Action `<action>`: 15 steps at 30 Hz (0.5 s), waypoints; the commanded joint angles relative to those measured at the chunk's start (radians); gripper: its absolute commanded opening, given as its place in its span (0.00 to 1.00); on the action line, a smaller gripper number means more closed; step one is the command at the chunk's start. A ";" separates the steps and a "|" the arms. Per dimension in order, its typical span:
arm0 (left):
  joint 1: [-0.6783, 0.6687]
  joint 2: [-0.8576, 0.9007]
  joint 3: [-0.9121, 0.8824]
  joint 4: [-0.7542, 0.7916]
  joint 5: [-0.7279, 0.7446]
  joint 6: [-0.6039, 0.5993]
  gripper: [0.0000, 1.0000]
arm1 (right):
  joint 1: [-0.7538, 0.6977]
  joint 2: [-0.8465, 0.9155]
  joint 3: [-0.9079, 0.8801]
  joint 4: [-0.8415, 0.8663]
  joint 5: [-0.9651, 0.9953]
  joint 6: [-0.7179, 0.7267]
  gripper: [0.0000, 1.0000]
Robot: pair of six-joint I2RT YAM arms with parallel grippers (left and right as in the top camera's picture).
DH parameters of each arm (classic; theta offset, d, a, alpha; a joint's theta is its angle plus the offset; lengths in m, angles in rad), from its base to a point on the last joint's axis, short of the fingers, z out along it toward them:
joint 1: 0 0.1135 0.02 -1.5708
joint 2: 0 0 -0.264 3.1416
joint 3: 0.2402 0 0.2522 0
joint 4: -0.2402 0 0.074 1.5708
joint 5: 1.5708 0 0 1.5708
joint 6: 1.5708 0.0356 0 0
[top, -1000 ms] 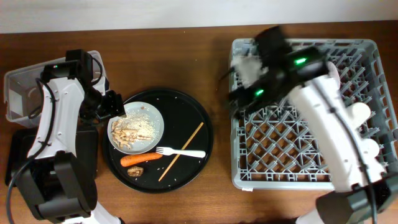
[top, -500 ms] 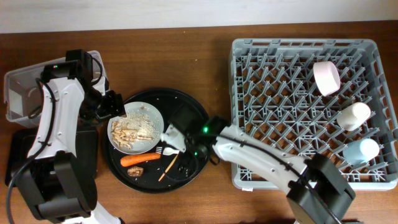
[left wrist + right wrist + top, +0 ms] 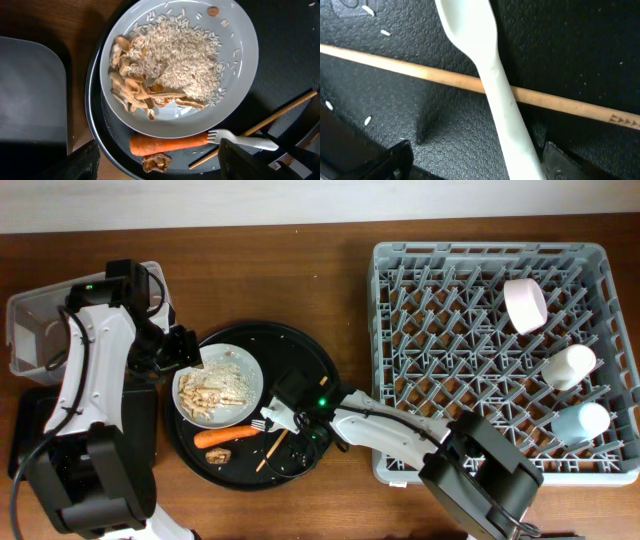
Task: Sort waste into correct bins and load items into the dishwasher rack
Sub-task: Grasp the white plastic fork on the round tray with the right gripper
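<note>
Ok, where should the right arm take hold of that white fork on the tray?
Grip the white fork on its slim handle, just past where it crosses over the chopstick, coming straight down. It lies flat on the black tray, so fingers straddling the narrow handle probably fit best.

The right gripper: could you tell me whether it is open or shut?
Open: the right gripper has its fingers apart, either side of the white fork.

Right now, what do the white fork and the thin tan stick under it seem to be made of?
The white fork looks like matte plastic: uniformly white, faintly scuffed. The thin tan stick is probably bare wood or bamboo, likely a chopstick: pale, unglossy, with small marks printed near one end.
</note>
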 commanded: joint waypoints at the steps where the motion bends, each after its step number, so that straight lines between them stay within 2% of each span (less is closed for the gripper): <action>1: -0.003 0.011 0.004 0.000 0.000 -0.005 0.75 | 0.002 0.028 -0.011 0.021 0.009 0.000 0.82; 2: -0.003 0.011 0.004 0.000 0.000 -0.005 0.75 | 0.002 0.028 -0.011 0.021 0.010 0.000 0.79; 7: -0.003 0.011 0.004 0.000 0.000 -0.005 0.75 | 0.002 0.028 -0.011 0.021 0.009 0.000 0.51; 15: -0.003 0.011 0.004 0.000 0.000 -0.005 0.75 | 0.002 0.028 -0.011 0.020 0.009 0.001 0.31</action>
